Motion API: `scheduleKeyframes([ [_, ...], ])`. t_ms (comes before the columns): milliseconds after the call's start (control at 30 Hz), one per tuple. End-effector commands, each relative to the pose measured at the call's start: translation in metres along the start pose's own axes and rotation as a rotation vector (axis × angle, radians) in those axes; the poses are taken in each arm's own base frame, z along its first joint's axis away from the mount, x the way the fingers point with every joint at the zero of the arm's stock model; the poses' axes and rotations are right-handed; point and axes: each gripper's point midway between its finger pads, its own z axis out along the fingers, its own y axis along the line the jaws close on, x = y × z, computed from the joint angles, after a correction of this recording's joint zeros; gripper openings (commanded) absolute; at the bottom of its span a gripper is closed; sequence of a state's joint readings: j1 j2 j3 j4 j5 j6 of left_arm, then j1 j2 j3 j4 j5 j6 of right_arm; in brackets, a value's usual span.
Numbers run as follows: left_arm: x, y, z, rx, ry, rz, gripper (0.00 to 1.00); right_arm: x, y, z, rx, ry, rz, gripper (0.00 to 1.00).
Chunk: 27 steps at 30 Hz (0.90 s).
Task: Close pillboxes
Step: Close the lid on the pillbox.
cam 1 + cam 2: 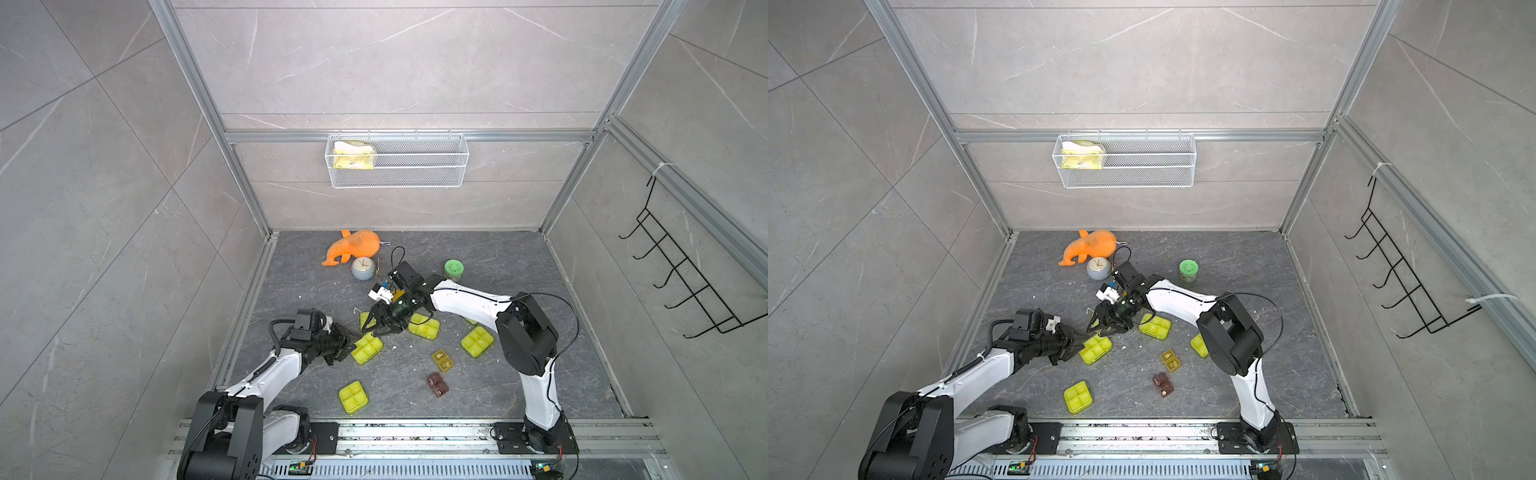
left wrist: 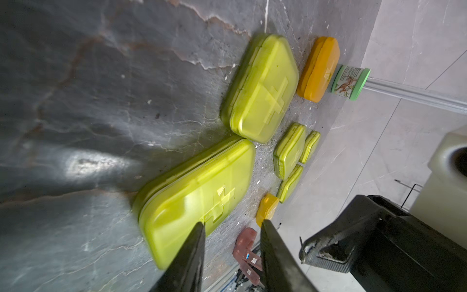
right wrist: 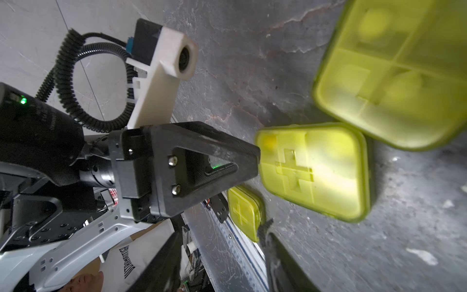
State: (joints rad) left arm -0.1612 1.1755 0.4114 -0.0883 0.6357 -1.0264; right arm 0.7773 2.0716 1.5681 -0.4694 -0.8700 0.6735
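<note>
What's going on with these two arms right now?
Both arms are at one yellow-green translucent plastic pillbox left of the table's middle. The left tool is at one edge and the right tool hangs over its far side, both with jaws apart, gripping nothing. Its lid looks down; whether it is latched I cannot tell. The front yellow-green pillbox lies untouched.

Centre pillbox (image 1: 366,348), lower middle of a top view: raised plus sign on the lid, plain to me in both wrist views.
Neighbouring pillbox (image 2: 260,88): same raised plus.
Small pillbox (image 3: 243,212): plus sign too.
Maroon box (image 2: 246,249): white tags, print I can't make out.
Green-lidded jar (image 1: 454,270), right of centre: printed label, unreadable from here.
Clock (image 1: 363,268): dial numerals too small for me.
</note>
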Motion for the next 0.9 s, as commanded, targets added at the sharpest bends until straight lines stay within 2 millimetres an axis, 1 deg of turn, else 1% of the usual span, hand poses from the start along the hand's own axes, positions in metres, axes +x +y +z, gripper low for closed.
scheduleKeyframes([
  [0, -0.002, -0.011, 0.001, 0.042, 0.013, 0.018, 0.36, -0.008, -0.013, 0.010, 0.027, 0.005, 0.044, 0.40],
  [67, -0.004, -0.011, 0.003, 0.041, 0.016, 0.015, 0.34, -0.012, -0.016, 0.013, 0.024, 0.000, 0.055, 0.32],
  [133, -0.005, -0.011, 0.005, 0.040, 0.022, 0.016, 0.33, -0.015, -0.017, 0.018, 0.022, 0.001, 0.064, 0.28],
  [167, -0.005, -0.011, 0.006, 0.038, 0.026, 0.014, 0.32, -0.016, -0.018, 0.020, 0.023, 0.002, 0.067, 0.27],
  [267, -0.007, -0.012, 0.009, 0.031, 0.037, 0.012, 0.24, -0.017, -0.022, 0.025, 0.028, 0.012, 0.072, 0.25],
  [400, -0.009, -0.010, 0.011, 0.019, 0.043, 0.011, 0.15, -0.015, -0.030, 0.030, 0.041, 0.025, 0.083, 0.22],
  [600, -0.008, -0.004, 0.014, -0.008, 0.060, 0.008, 0.06, -0.017, -0.041, 0.037, 0.055, 0.031, 0.102, 0.17],
  [667, -0.008, -0.003, 0.015, -0.014, 0.066, 0.008, 0.03, -0.018, -0.042, 0.038, 0.056, 0.029, 0.103, 0.15],
  [767, -0.006, -0.001, 0.014, -0.024, 0.072, 0.010, 0.00, -0.019, -0.046, 0.041, 0.060, 0.031, 0.111, 0.13],
  [867, -0.005, 0.001, 0.014, -0.035, 0.078, 0.012, 0.00, -0.020, -0.047, 0.043, 0.059, 0.030, 0.115, 0.12],
])
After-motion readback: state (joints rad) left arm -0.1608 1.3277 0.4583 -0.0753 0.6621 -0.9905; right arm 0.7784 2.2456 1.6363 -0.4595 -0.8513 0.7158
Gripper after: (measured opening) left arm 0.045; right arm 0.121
